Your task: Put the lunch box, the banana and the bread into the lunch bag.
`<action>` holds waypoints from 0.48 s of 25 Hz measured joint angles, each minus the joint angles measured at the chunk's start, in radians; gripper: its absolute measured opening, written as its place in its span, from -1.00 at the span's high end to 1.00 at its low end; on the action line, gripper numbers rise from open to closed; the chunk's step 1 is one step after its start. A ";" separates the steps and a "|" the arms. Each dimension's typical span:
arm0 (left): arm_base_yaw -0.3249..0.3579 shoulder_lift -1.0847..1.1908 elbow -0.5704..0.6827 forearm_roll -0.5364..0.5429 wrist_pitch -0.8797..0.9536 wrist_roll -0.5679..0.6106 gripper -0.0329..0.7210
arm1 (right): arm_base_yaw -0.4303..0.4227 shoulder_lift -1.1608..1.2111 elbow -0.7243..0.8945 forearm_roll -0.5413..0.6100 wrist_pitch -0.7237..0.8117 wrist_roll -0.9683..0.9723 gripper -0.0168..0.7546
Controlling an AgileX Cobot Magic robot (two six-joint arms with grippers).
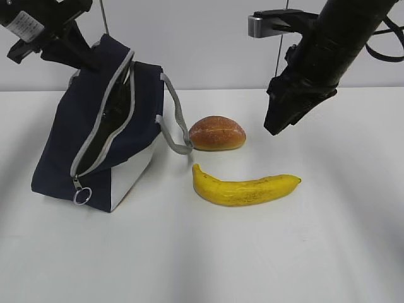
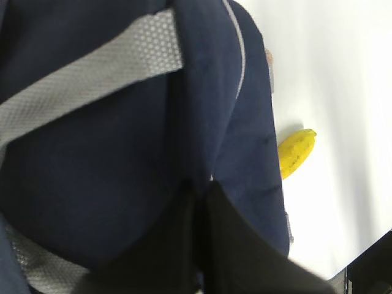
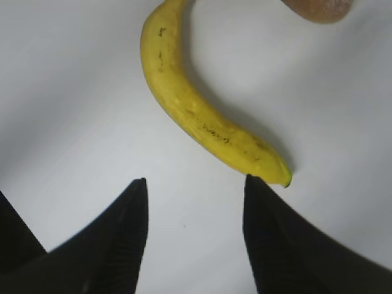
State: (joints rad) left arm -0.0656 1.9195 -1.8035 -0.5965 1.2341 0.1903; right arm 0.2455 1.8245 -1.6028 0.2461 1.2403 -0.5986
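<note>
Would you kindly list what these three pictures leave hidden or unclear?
- Lunch box: in no view; the lunch bag has a dark opening that hides its inside.
- Left pincer: exterior view cuts it off behind the bag's top; in the left wrist view, blurred and pressed against fabric, so its state is unclear.
- Bread: cut by the right wrist view's top edge.
- Banana: mostly behind the bag in the left wrist view.

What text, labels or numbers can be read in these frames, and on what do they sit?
White label on the left arm: printed lines, too small and blurred to read.
Banana: only dark speckles, no writing.
Lunch bag, bread, right gripper: no text or logo visible.
Nothing can be read in any view.
</note>
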 joint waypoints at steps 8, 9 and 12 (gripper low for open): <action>0.000 0.000 0.000 0.000 0.000 0.000 0.91 | 0.000 0.016 0.000 0.034 -0.006 -0.456 -0.26; 0.000 0.000 0.000 0.000 0.000 0.000 0.91 | 0.004 0.020 0.000 0.034 -0.006 -0.468 -0.35; 0.000 0.000 0.000 0.000 0.000 0.000 0.91 | 0.027 0.044 0.000 0.024 -0.007 -0.484 -0.51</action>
State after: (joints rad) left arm -0.0656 1.9195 -1.8035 -0.5965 1.2341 0.1903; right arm 0.2724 1.8684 -1.6028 0.2696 1.2329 -1.0821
